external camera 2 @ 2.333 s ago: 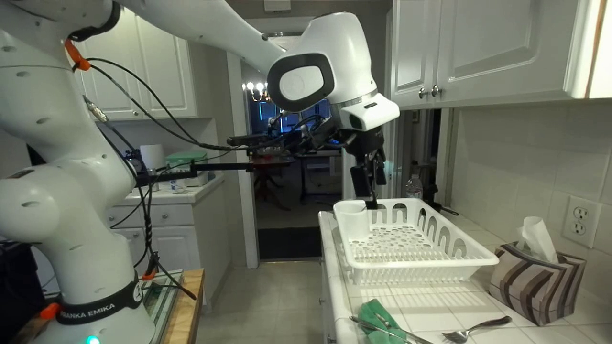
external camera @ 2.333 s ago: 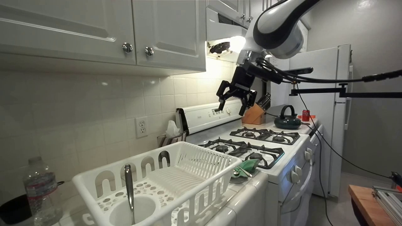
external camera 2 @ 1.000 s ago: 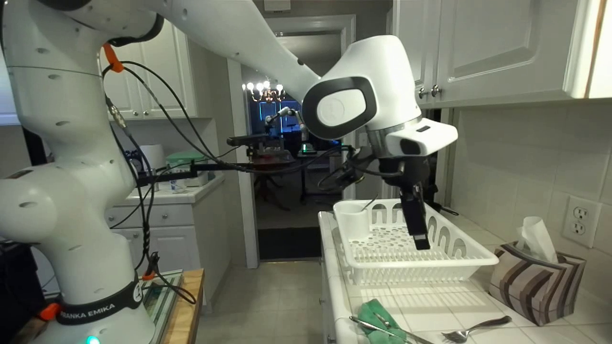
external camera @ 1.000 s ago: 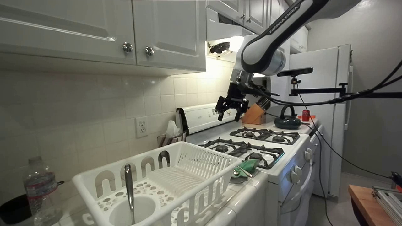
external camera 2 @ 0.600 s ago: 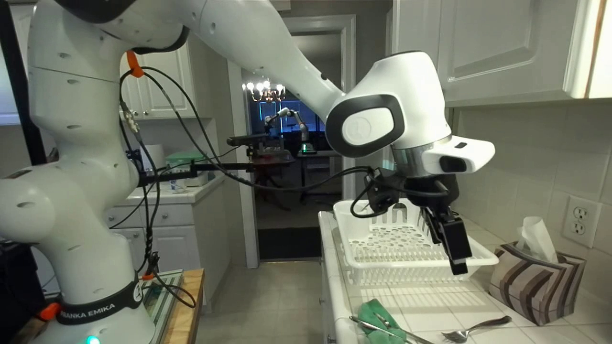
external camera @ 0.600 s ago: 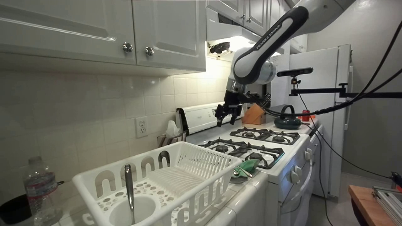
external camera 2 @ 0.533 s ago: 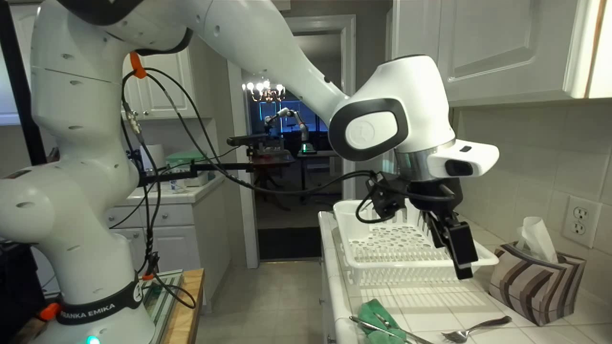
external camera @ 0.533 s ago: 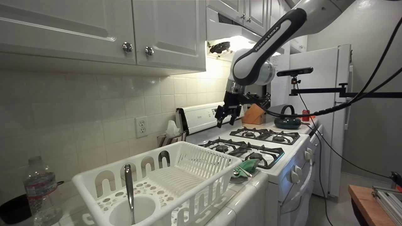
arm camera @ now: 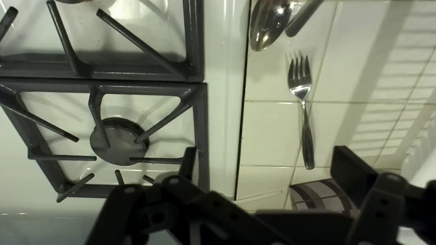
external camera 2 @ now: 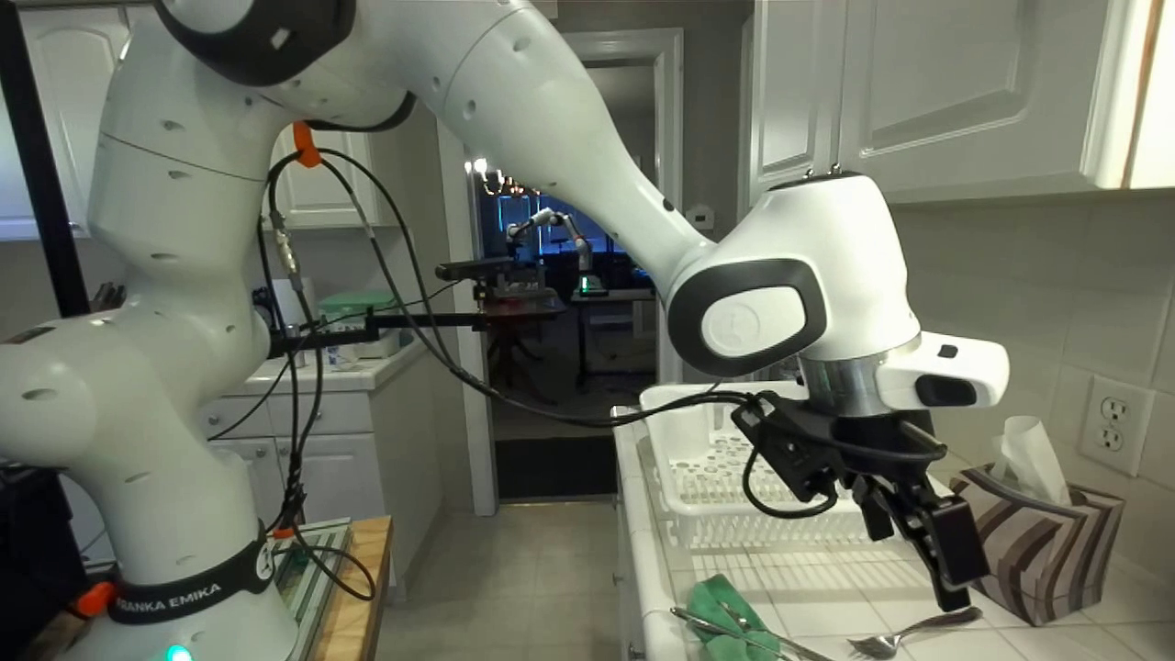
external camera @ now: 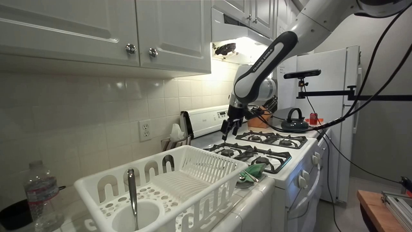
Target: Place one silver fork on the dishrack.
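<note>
Gripper (arm camera: pixel 265 149): spread wide in the wrist view, nothing between its fingers (arm camera: pixel 352 175), slanting down off the end of the dishrack (external camera 2: pixel 711 508) that faces the stove (arm camera: pixel 223 85).
Silver fork (arm camera: pixel 307 132): flat on the counter (arm camera: pixel 267 132) outside the dishrack, off that same end, clear of both fingers; I take this as the reach, the grasp not yet made.
Fork handle: nearer one finger, so the next move probably wants a sideways nudge, then a lowering and a closing across it.
Spoon (arm camera: pixel 269 25): by the tines, off that end too.
Tissue box (external camera 2: pixel 1037 578): in an exterior view, just off the dishrack's corner nearest the wall (external camera 2: pixel 1056 303), near the gripper; a finger could bump it.
Green cloth (external camera 2: pixel 709 588): off that end's other corner, likely out of the way.
Dishrack: in an exterior view, another utensil (external camera: pixel 132 193) stands in its cutlery cup (external camera: pixel 149 212), at the far end; its raised rim looks like the thing to clear.
</note>
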You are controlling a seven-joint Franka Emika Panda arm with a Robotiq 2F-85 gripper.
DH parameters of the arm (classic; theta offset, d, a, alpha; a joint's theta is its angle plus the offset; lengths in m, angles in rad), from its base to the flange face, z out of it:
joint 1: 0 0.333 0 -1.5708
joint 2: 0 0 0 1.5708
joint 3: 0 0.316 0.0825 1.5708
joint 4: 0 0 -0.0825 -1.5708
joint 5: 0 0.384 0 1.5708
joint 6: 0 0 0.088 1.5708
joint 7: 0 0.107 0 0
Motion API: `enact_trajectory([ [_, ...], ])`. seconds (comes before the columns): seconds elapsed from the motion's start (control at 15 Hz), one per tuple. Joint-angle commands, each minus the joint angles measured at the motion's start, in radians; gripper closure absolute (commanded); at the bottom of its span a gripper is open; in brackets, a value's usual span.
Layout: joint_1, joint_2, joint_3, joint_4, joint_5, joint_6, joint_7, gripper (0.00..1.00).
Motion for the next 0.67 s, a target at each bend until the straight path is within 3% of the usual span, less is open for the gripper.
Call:
enact_trajectory([
  [0.0, -0.033, -0.017, 0.054, -0.014, 0.024, -0.016, -0.06, 0.0],
  [0.33, -0.104, 0.006, 0.157, -0.004, 0.09, -0.031, -0.253, 0.0],
  [0.6, -0.115, 0.01, 0.149, 0.001, 0.064, -0.031, -0.302, 0.0],
])
